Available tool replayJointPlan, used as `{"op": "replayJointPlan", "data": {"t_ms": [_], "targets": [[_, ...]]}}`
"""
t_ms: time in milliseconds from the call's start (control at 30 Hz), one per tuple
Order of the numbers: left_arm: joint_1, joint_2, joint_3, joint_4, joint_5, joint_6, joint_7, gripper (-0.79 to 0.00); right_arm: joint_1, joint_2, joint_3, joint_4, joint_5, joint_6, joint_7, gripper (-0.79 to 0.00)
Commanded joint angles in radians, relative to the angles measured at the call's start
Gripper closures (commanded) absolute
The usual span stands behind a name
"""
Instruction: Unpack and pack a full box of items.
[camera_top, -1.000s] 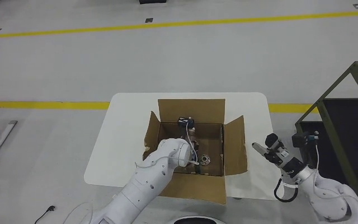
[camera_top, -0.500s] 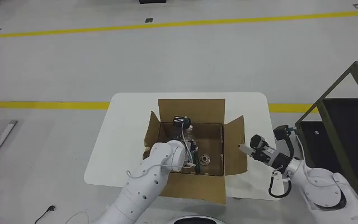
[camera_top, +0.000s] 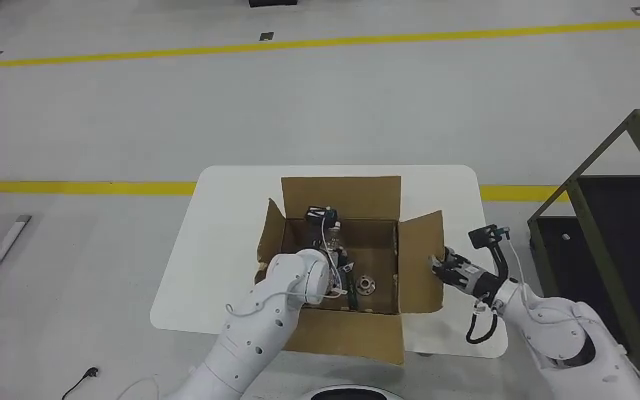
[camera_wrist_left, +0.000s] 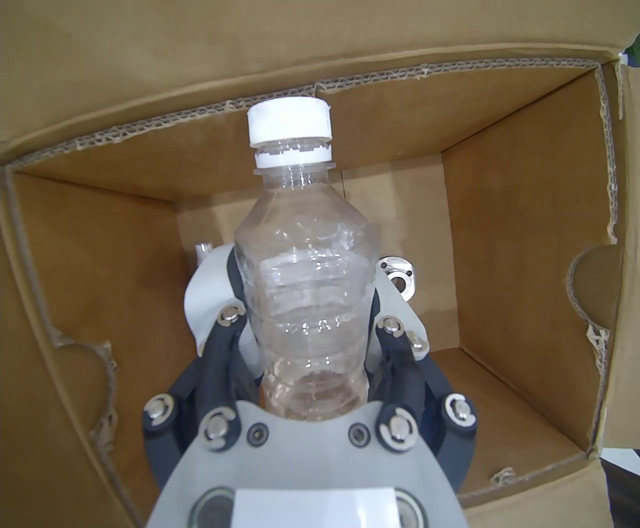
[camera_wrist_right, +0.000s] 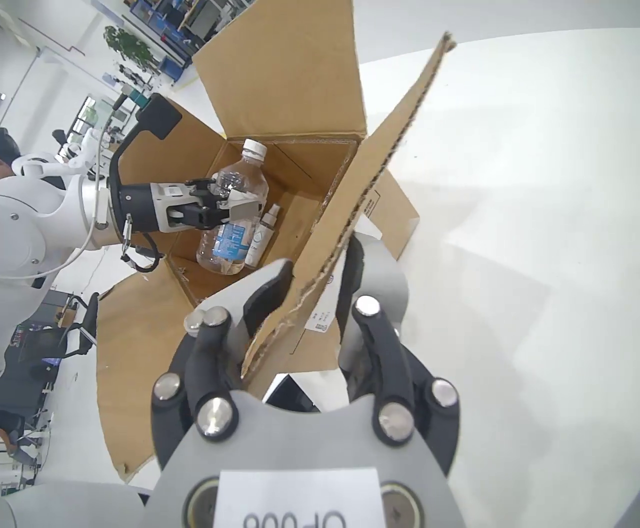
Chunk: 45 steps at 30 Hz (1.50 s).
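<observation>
An open cardboard box (camera_top: 340, 195) stands on the white table (camera_top: 225, 250). Inside it, my left gripper (camera_wrist_left: 302, 300) is shut on a clear plastic bottle (camera_wrist_left: 305, 250) with a white cap, held on its side above the box floor. From the right wrist view the same bottle (camera_wrist_right: 227, 245) hangs beside a small spray bottle (camera_wrist_right: 265, 225). A metal flange (camera_top: 367, 286) lies on the box floor. My right gripper (camera_wrist_right: 315, 275) is open at the box's right side flap (camera_wrist_right: 390, 130), one finger on each side of the flap's edge.
A dark metal rack (camera_top: 590, 215) stands just off the table's right side. The box's other flaps (camera_top: 275, 235) are folded outward. Bare table lies to the left and right of the box.
My right gripper moved left across the table to the box's right flap and now straddles its edge. The left gripper shifted slightly toward the box's left wall with the bottle.
</observation>
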Motion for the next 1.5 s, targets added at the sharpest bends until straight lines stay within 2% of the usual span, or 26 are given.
{"op": "replayJointPlan", "data": {"t_ms": [0, 400, 567, 633, 1067, 1167, 1367, 1467], "targets": [[-0.001, -0.001, -0.001, -0.001, -0.005, -0.004, -0.001, 0.0, 0.0, -0.001, -0.001, 0.009, 0.002, -0.009, -0.02, 0.0], [-0.001, -0.001, -0.001, -0.001, -0.005, -0.004, -0.001, 0.0, -0.002, -0.003, -0.004, 0.003, 0.004, -0.008, -0.034, 0.0], [0.011, 0.0, -0.009, -0.014, -0.024, -0.023, 0.014, 0.0, 0.002, -0.002, 0.013, -0.021, -0.007, 0.026, -0.031, 0.0], [0.015, 0.0, -0.04, -0.043, -0.114, -0.051, -0.032, 0.0, 0.007, -0.001, 0.024, -0.025, -0.002, 0.036, -0.02, 0.0], [0.0, 0.021, -0.098, -0.253, -0.036, -0.069, -0.197, 0.0, 0.04, 0.007, 0.076, 0.012, 0.016, 0.027, 0.036, 0.0], [0.002, 0.027, -0.137, -0.309, -0.091, -0.1, -0.262, 0.0, 0.043, 0.009, 0.086, 0.027, 0.015, 0.014, 0.043, 0.0], [0.011, 0.047, -0.2, -0.406, -0.013, -0.118, -0.32, 0.0, 0.055, 0.012, 0.098, 0.048, 0.019, 0.0, 0.059, 0.0], [0.011, 0.047, -0.2, -0.406, -0.013, -0.118, -0.32, 0.0, 0.053, 0.012, 0.1, 0.045, 0.015, -0.002, 0.056, 0.0]]}}
